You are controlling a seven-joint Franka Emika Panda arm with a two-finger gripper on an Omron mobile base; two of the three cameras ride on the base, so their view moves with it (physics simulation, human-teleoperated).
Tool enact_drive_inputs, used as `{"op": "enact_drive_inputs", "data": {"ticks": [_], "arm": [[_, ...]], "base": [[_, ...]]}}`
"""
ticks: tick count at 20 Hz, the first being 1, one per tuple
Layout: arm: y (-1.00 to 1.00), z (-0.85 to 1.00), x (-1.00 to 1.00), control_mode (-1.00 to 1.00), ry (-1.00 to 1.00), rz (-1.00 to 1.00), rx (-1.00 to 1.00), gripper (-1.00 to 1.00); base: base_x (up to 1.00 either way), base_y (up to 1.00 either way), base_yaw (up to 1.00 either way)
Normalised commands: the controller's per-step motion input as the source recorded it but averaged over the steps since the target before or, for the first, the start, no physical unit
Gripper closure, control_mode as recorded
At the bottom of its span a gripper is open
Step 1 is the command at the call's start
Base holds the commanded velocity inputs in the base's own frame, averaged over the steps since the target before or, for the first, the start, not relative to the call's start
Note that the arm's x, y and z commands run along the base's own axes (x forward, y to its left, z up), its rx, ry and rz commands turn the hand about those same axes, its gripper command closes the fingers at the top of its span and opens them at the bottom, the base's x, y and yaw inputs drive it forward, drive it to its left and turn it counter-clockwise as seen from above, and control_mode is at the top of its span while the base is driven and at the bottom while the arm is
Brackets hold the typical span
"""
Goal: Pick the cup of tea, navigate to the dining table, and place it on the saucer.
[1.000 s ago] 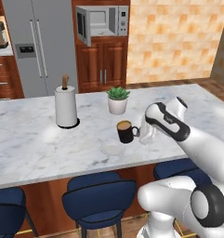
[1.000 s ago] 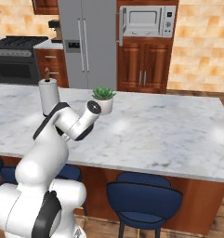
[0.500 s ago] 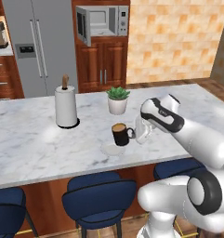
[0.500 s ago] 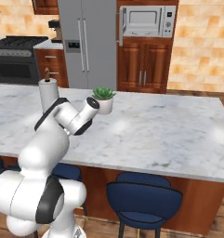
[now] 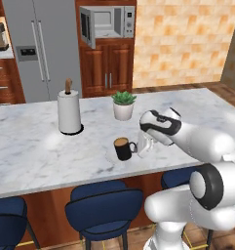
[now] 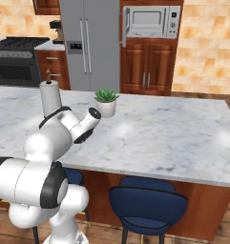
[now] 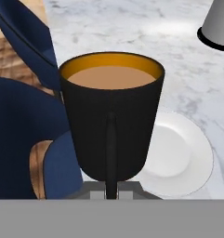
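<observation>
Bright, even rendered light; soft glare patches on the marble dining table (image 5: 36,146).

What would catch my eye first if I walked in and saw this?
Probably the black cup of tea, held by its handle in the white arm's tool above the marble dining table. Beneath it lies a pale saucer. Behind stand a paper towel roll and a potted plant.

The white Franka arm with dark joints rises from the base, bends at a raised elbow and reaches forward and low over the near edge of the bench. Its two-finger tool (image 5: 142,145) slants downward, closed on the thin handle of the black cylindrical mug of tea (image 5: 122,148).
</observation>
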Motion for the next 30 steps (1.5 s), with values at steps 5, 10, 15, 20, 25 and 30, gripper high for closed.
{"op": "enact_drive_inputs", "data": {"ticks": [5,10,15,20,25,30], "arm": [[0.0,-0.2,0.06,-1.0,0.0,0.0,0.0,1.0],[0.0,0.0,0.1,-1.0,0.0,0.0,0.04,1.0],[0.0,0.0,0.16,-1.0,0.0,0.0,0.05,1.0],[0.0,-0.03,0.24,-1.0,0.0,0.0,0.04,1.0],[0.0,-0.21,0.09,-1.0,0.0,0.0,0.01,1.0],[0.0,-0.29,0.0,-1.0,0.0,0.0,0.0,1.0]], "base": [[0.0,0.0,0.0],[0.0,0.0,0.0],[0.0,0.0,0.0],[0.0,0.0,0.0],[0.0,0.0,0.0],[0.0,0.0,0.0]]}}
